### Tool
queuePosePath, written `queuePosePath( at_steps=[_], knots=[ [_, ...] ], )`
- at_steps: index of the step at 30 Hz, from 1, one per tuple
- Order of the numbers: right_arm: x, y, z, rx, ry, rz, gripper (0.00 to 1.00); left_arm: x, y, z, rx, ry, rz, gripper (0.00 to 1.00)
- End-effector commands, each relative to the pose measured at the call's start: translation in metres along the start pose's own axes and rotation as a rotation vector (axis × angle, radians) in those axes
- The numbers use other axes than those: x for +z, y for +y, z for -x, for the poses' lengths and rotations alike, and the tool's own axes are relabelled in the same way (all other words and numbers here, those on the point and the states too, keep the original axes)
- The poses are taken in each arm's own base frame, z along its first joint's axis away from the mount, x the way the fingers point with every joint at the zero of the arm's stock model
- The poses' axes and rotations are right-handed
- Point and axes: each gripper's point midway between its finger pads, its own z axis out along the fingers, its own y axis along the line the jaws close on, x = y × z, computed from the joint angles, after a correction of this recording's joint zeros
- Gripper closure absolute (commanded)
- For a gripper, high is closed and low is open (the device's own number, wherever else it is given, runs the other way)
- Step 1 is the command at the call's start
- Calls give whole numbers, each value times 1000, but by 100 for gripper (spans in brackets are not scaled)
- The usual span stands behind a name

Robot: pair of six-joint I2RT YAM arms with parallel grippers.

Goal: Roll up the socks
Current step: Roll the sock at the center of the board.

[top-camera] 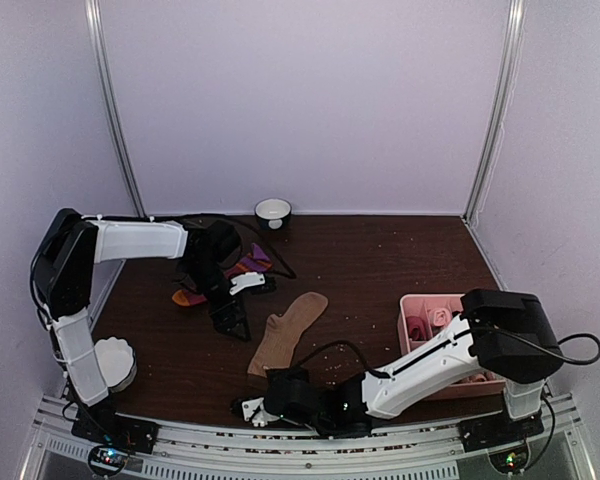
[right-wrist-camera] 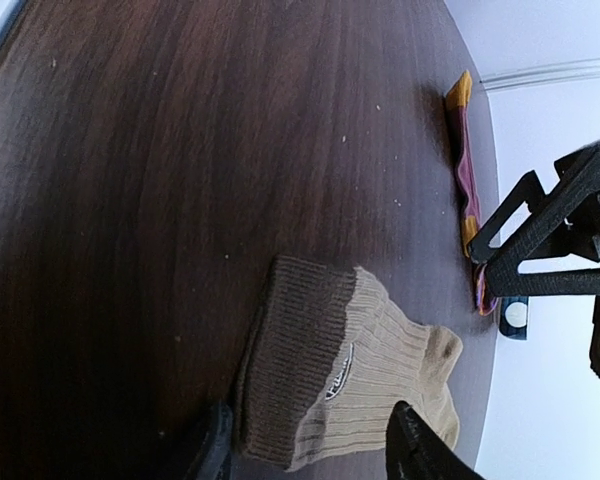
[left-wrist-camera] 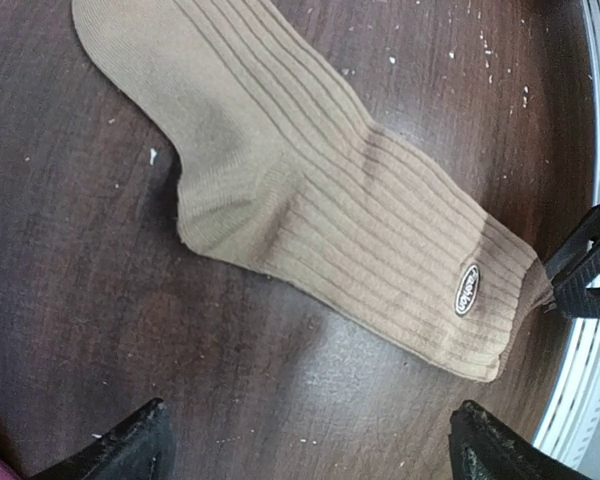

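Several rolled socks (top-camera: pixel 437 319) in pink tray (top-camera: pixel 404 326), tan sock (top-camera: pixel 288 330) outside

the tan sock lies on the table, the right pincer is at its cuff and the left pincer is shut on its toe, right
Not quite. The left pincer is not shut on the toe: the left wrist view shows it open, holding nothing, above the table beside the tan sock. The rest stands: the sock lies on the table and the right pincer is at its cuff.
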Motion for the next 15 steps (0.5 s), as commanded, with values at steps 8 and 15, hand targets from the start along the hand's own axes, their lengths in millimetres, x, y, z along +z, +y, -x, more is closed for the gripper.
queuePosePath(
  at_steps=[8, 15],
  knots=[
    [10, 11, -11, 58, 41, 12, 100, -2, 2, -3, 3, 35, 6, 2],
    [-10, -28, 11, 402, -78, 48, 100, -9, -9, -14, 39, 34, 12, 2]
  ],
)
